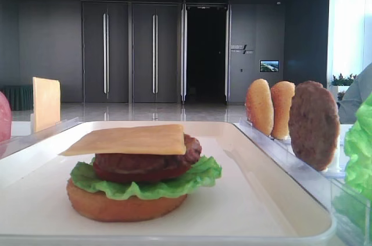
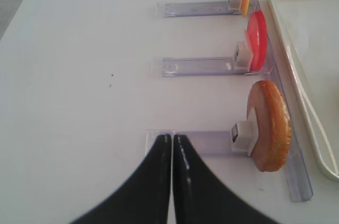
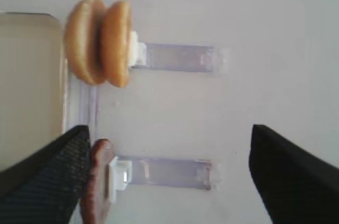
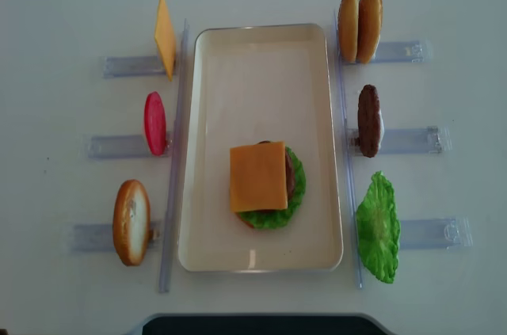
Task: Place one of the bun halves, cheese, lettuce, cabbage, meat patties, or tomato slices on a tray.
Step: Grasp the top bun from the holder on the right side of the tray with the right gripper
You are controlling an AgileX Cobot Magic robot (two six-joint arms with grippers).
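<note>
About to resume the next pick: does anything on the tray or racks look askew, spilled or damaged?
Only a small thing: the cheese slice on top of the stack sits off-centre, overhanging on the stack's left side in both exterior views. The tray has no spills, and the racked pieces stand upright in their holders.

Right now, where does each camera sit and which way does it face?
Low exterior: at tray level, side-on to the stacked burger; no robot visible.
Overhead exterior: straight down on the whole table.
Right wrist: down at two buns; open right tool visible.
Left wrist: down at a bun; shut left tool visible.
Both exterior views show the burger.
</note>
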